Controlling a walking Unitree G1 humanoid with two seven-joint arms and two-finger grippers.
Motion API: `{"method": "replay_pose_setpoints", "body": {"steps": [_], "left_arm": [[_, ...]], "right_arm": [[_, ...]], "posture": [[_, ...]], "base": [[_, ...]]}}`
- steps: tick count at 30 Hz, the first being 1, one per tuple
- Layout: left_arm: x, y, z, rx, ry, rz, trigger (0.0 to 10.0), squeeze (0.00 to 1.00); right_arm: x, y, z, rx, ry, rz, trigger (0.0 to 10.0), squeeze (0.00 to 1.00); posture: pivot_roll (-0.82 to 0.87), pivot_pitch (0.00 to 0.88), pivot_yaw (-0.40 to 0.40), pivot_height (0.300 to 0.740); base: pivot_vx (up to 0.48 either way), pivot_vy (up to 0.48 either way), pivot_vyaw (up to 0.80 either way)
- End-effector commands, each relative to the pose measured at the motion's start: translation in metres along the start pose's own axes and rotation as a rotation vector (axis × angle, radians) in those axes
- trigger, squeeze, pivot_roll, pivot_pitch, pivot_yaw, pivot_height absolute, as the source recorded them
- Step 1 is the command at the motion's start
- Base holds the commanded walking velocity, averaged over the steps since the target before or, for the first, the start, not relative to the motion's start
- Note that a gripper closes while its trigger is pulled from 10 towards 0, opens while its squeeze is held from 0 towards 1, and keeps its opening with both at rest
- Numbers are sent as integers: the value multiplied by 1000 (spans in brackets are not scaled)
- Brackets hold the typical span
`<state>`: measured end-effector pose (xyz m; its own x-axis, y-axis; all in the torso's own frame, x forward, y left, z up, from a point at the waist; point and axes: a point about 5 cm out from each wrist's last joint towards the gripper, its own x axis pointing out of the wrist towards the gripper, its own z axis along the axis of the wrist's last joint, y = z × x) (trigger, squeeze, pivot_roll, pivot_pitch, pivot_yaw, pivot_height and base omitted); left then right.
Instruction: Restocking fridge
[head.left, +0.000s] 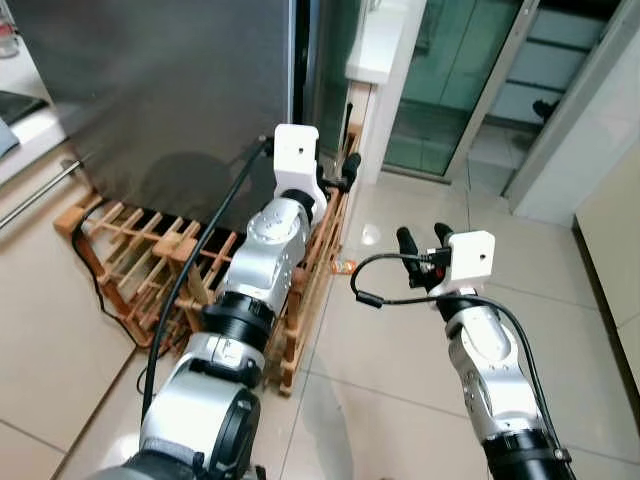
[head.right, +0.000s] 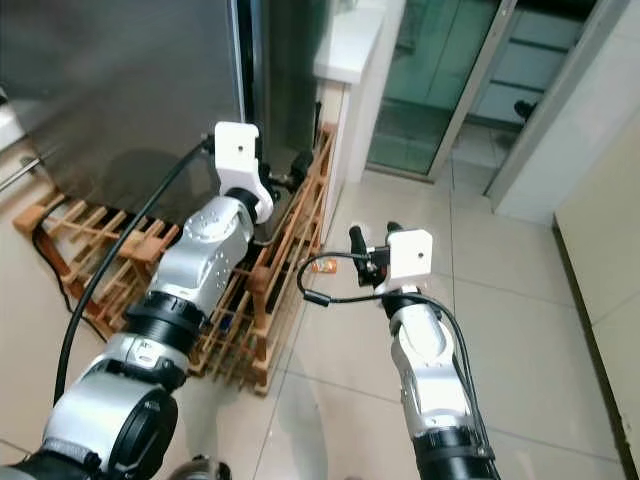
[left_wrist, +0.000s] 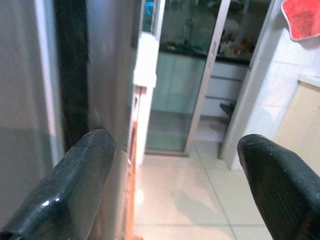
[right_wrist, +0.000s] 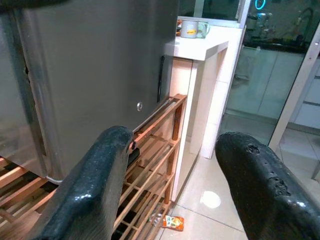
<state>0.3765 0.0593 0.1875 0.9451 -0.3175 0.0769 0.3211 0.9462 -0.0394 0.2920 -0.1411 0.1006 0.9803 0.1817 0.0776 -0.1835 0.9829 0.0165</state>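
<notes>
- Brushed grey steel: the fridge (head.left: 170, 90) stands closed at the robot's front left, its door edge a dark vertical seam.
- A wooden slatted rack (head.left: 150, 270) sits on the floor against the fridge's foot, with a black cable trailing over it.
- The left claw (head.left: 345, 172) is raised close to the fridge's door edge, above the rack's end; its two black fingers (left_wrist: 75, 190) stand well apart, with nothing between them.
- The right claw (head.left: 422, 240) hangs lower over the pale tiled floor (head.left: 400, 350), to the right of the rack, fingers (right_wrist: 100, 185) also spread wide and empty.
- A small orange packet (head.left: 344, 266) lies on the tiles just beside the rack's corner (what is printed on it is too small to read).
- A white surface (right_wrist: 200, 47) beside the fridge carries a mug (right_wrist: 192, 28).
- Green-tinted glass sliding doors (head.left: 460, 80) stand beyond.
</notes>
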Motion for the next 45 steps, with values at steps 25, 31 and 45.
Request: {"method": "replay_pose_setpoints", "body": {"steps": [25, 31, 45], "left_arm": [[-129, 58, 1, 67, -178, 67, 10000, 0], [-123, 46, 12, 1, -216, 36, 10000, 0], [-110, 39, 20, -9, -220, 44, 10000, 0]], "right_arm": [[-52, -37, 3, -15, -11, -231, 10000, 0], [-43, -33, 7, -29, -26, -204, 10000, 0], [-32, -18, 3, -11, -2, -129, 10000, 0]], "posture": [[4, 0, -52, 740], [-26, 0, -33, 740], [-28, 0, -12, 740]], "base": [[74, 0, 0], [454, 0, 0], [260, 0, 200]]}}
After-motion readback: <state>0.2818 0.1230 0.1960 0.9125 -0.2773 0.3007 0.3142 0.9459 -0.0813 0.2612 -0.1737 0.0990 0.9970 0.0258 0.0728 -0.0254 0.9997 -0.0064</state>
